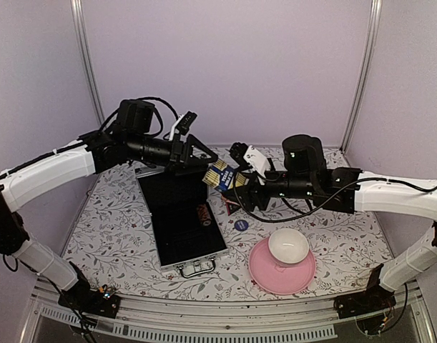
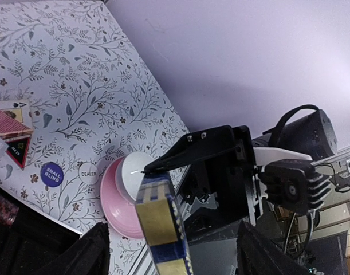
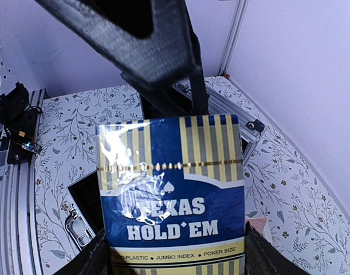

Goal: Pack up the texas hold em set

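The card box (image 1: 224,176) is held above the bench (image 1: 347,229), just right of the open case (image 1: 175,214), grasped by the right tool (image 1: 237,188). The left tool (image 1: 202,153) is spread, released, around its top edge.

I see a gold-and-blue card box (image 2: 161,229) edge-on at bottom centre, held at its top by the right gripper (image 2: 169,182); my left gripper (image 2: 172,243) has its fingers spread either side, apart from it; beyond, on the floral tablecloth (image 2: 77,74): a white bowl (image 2: 134,175) on a pink plate (image 2: 114,209), a blue small-blind disc (image 2: 51,173), a white dealer disc (image 2: 89,171), a red card box (image 2: 11,117).
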